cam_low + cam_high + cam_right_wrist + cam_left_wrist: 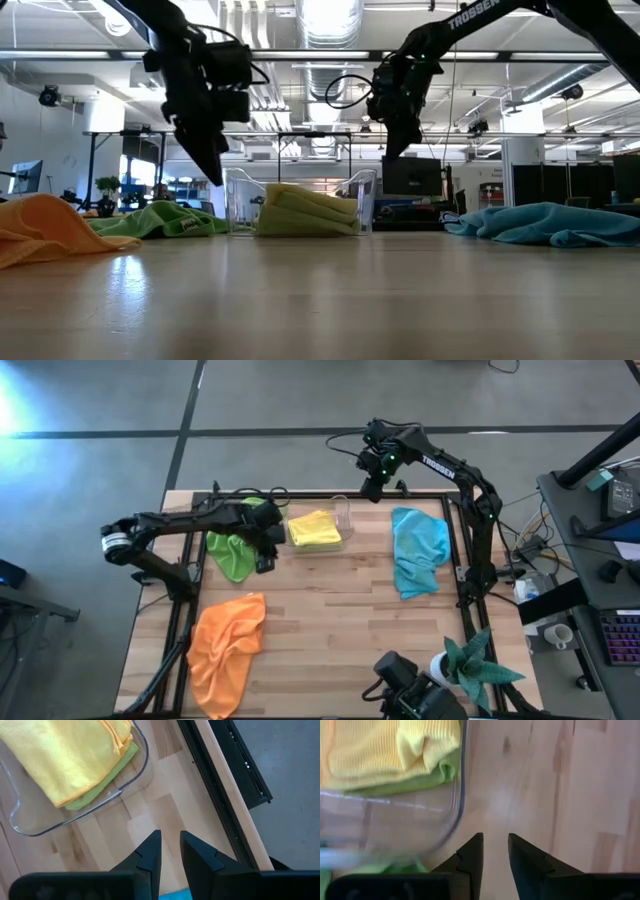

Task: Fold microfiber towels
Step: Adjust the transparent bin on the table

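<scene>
Ribbed yellow towel (70, 760) folded atop green towel (107, 772), clear bin (30, 822).

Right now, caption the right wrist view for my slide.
Empty right end effector above table beside clear bin holding folded yellow towel on green towel.

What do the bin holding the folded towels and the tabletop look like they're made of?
The bin looks like clear, glossy plastic, possibly glass: the wood shows through its walls and its rounded rim catches light. The tabletop looks like pale butcher-block wood with a smooth matte finish: joined strips with visible grain. The folded yellow towel shows a ribbed weave.
</scene>
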